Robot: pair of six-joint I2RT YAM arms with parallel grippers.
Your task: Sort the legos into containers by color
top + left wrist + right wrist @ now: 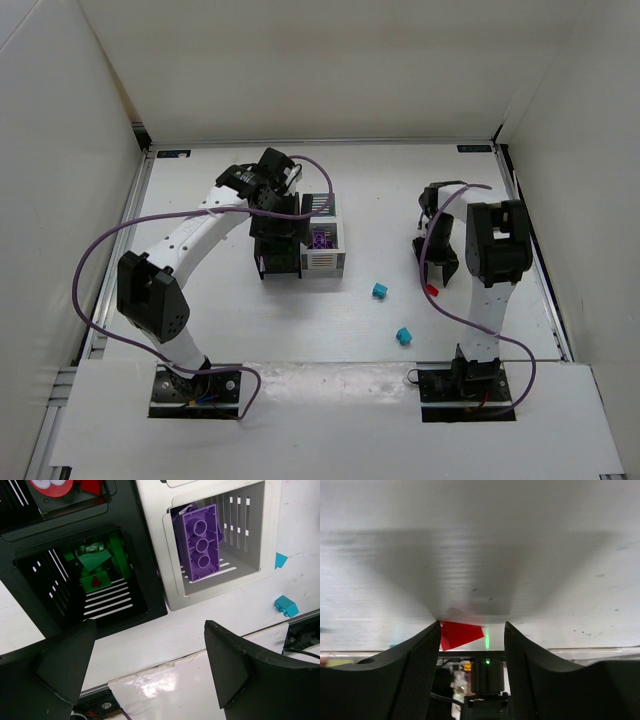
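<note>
Seen from above, my left claw [280,262] hangs over the left side of the containers [326,262], which sit on the desk [230,320] left of the frame's centre. One white compartment shows a purple lego [322,240]. My right claw [436,272] points down at the right of the frame, with a red lego [432,289] right at its tips. A teal lego [380,290] lies loose just below and right of the containers; a second teal lego [403,335] lies lower, nearer the bottom edge.

From the left wrist, my left claw [149,635] is spread wide and holds nothing; its dark fingers [235,665] fill the bottom corners. Above them, a black bin [107,605] at centre left holds green legos [95,570]. A white bin [215,592] at upper right holds the purple lego [200,542], leaning against its wall. At the upper left edge, another black compartment shows red pieces [91,486]. Both teal legos lie on bare desk at the right edge.

From the right wrist, my right claw [472,625] stands partly spread. The red lego [460,634] sits between the fingers, touching the finger on the frame's left, with a gap to the other finger, so nothing pinches it.
</note>
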